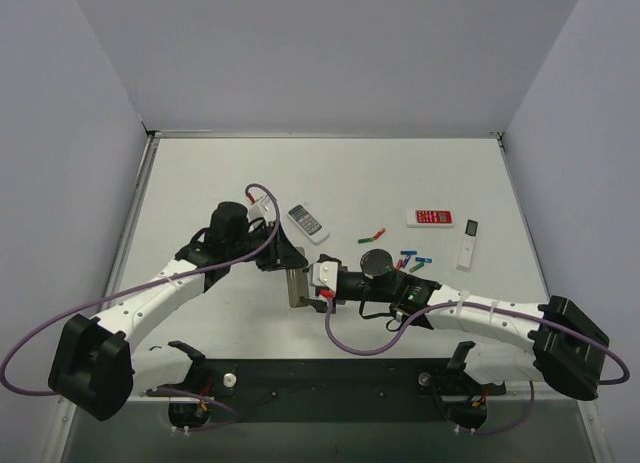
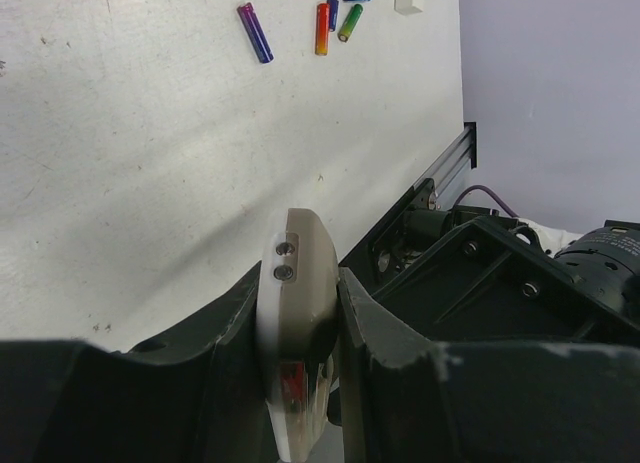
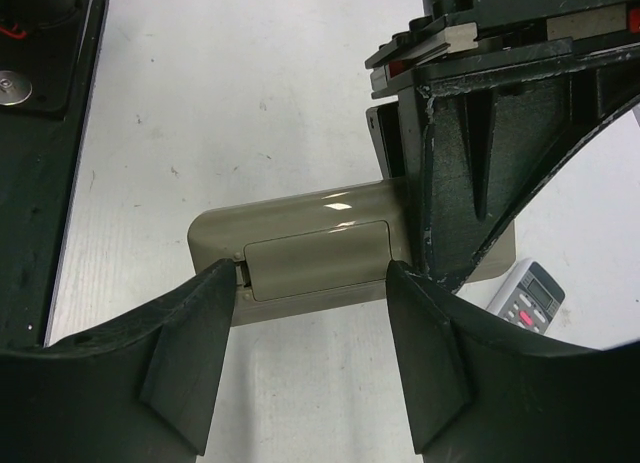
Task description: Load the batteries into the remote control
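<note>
— Where does the remote control (image 3: 300,208) sit?
— Over mid-worktop (image 1: 200,183), tan back showing, pinched in the left gripper's (image 2: 298,328) jaws.
— And the right gripper (image 3: 312,283)?
— It reaches in level, jaws spread astride the back cover (image 3: 315,255). The batteries (image 1: 405,258) lie just beyond that arm.

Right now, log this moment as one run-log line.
left tool: shut on remote control | right tool: open over its cover | batteries: on table
</note>
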Robot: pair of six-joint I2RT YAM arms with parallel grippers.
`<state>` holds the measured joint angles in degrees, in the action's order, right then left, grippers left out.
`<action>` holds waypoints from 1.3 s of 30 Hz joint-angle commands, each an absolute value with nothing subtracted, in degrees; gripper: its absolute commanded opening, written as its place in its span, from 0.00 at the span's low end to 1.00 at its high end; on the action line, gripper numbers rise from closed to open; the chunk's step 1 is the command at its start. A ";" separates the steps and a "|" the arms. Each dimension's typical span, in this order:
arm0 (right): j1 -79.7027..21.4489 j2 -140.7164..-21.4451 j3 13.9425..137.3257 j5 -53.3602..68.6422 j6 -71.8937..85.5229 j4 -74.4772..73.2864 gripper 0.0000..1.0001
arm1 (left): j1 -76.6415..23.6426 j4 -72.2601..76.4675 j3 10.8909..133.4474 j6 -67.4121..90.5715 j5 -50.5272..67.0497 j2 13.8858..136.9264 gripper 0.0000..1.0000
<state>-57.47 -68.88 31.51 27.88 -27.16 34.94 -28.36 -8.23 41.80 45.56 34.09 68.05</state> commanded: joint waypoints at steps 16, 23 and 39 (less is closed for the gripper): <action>-60.90 -71.01 29.18 9.85 -38.31 49.57 0.44 | -29.27 -5.17 43.86 49.13 41.49 69.52 0.00; -62.31 -72.77 28.92 3.87 -42.80 55.10 0.40 | -29.44 -8.44 43.95 46.76 40.08 70.84 0.00; -62.14 -76.90 28.83 -2.11 -45.18 64.69 0.36 | -29.36 -16.25 45.44 39.55 31.74 73.39 0.00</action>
<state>-63.86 -76.42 26.83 7.16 -42.28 51.05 -27.20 -7.64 44.47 39.57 25.67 72.82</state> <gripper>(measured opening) 0.376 0.370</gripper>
